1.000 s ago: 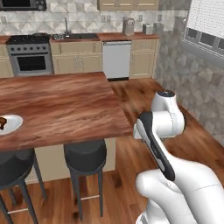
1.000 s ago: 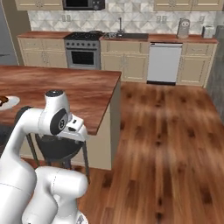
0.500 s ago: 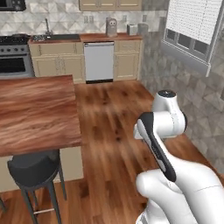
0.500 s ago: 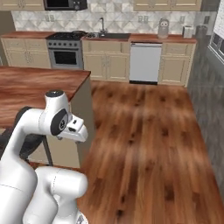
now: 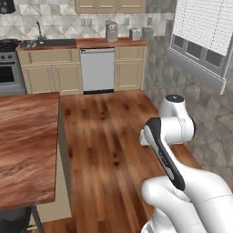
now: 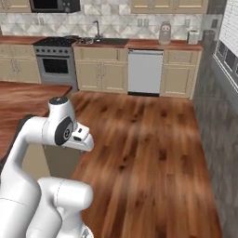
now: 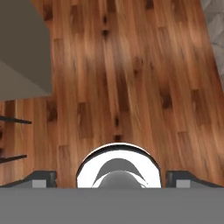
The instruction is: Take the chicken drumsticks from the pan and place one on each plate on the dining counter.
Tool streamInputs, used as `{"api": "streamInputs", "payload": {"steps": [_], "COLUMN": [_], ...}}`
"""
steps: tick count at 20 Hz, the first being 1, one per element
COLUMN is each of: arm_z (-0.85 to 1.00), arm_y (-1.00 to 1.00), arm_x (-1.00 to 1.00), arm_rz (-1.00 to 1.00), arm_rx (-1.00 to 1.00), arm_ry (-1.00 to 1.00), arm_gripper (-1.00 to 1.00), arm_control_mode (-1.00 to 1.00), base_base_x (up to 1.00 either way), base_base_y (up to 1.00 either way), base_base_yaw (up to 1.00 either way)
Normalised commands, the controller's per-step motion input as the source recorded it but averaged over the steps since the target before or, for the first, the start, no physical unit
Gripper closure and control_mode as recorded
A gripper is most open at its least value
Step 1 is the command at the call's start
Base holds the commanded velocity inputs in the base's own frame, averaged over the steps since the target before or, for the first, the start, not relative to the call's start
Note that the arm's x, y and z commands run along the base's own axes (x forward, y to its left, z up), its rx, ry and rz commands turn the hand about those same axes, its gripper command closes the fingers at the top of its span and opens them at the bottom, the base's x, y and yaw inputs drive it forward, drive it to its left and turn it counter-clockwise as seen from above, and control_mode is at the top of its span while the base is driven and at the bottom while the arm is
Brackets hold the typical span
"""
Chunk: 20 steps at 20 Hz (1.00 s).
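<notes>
The dining counter [image 5: 27, 145] at the left of the left base view has a glossy reddish-brown wood-grain top. The floor [image 7: 131, 78] is warm brown planks with darker knots. At upper centre, a white dishwasher [image 5: 97, 70] sits between beige cabinets [image 5: 50, 75], under a grey-and-white diamond-patterned backsplash [image 6: 111, 21].

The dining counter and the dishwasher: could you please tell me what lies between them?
Only bare wood floor separates the dining counter from the dishwasher, as the left base view shows.

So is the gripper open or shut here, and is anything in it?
Open and empty: in the hand view the gripper has its fingertips far apart, with bare wood floor beyond.
</notes>
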Motion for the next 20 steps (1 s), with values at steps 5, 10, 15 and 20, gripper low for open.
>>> {"api": "streamInputs", "payload": {"steps": [5, 10, 15, 20], "arm_z": [0.0, 0.0, 0.0, 0.0], "arm_y": [0.0, 0.0, 0.0, 0.0], "arm_x": [0.0, 0.0, 0.0, 0.0], "arm_rz": [0.0, 0.0, 0.0, 0.0], "arm_rx": [0.0, 0.0, 0.0, 0.0], "arm_ry": [0.0, 0.0, 0.0, 0.0], "arm_gripper": [-1.0, -1.0, -1.0, -1.0], "arm_control_mode": [1.0, 1.0, 1.0, 1.0], "base_base_x": [1.0, 1.0, 1.0, 1.0], "base_base_y": [-0.24, -0.03, 0.07, 0.05], "base_base_yaw": [0.07, 0.01, 0.0, 0.0]}}
